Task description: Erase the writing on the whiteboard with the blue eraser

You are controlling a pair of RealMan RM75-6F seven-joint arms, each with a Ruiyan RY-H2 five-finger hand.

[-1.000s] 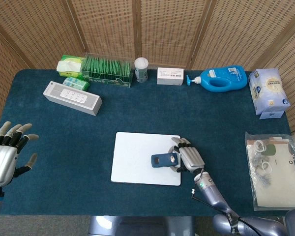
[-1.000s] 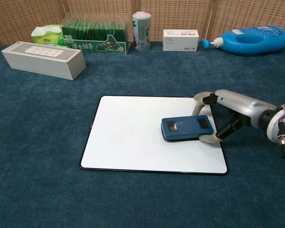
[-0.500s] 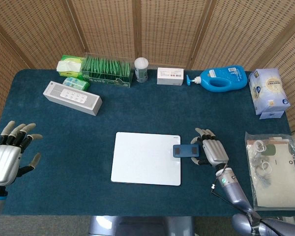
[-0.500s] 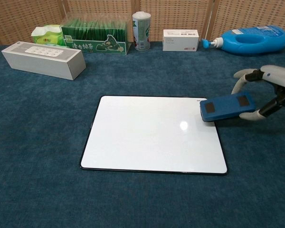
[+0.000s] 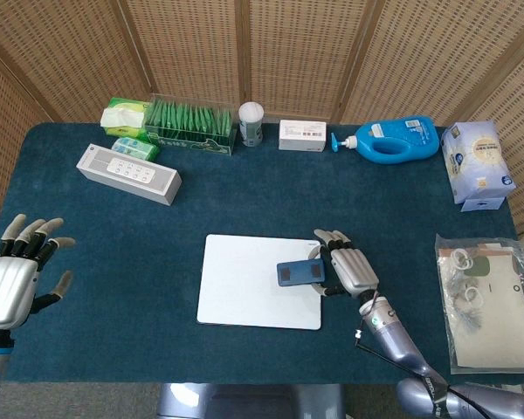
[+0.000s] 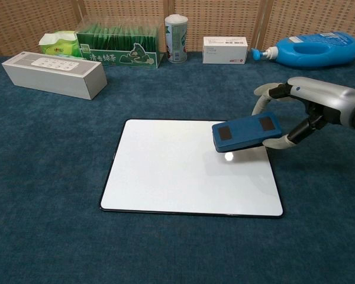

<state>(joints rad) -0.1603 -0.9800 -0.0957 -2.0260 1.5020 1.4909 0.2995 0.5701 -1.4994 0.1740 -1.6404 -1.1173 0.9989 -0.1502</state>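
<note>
The whiteboard (image 5: 244, 284) (image 6: 177, 171) lies flat on the blue cloth near the table's front, and its surface shows no writing. My right hand (image 5: 349, 269) (image 6: 307, 112) holds the blue eraser (image 5: 300, 272) (image 6: 246, 132) by its right end. The eraser hangs tilted a little above the board's upper right part, not touching it. My left hand (image 5: 17, 279) stays at the table's front left edge, fingers spread, holding nothing; the chest view does not show it.
Along the back stand a white power strip box (image 5: 128, 173), tissue packs (image 5: 127, 113), a green packet box (image 5: 190, 124), a white canister (image 5: 251, 122), a small white box (image 5: 302, 134) and a blue bottle (image 5: 393, 140). At right lie a tissue pack (image 5: 477, 162) and a plastic bag (image 5: 487, 301).
My right hand carried the eraser off the board to the right and lifted it, then brought it back left over the board's upper right part. The left hand barely moved.
</note>
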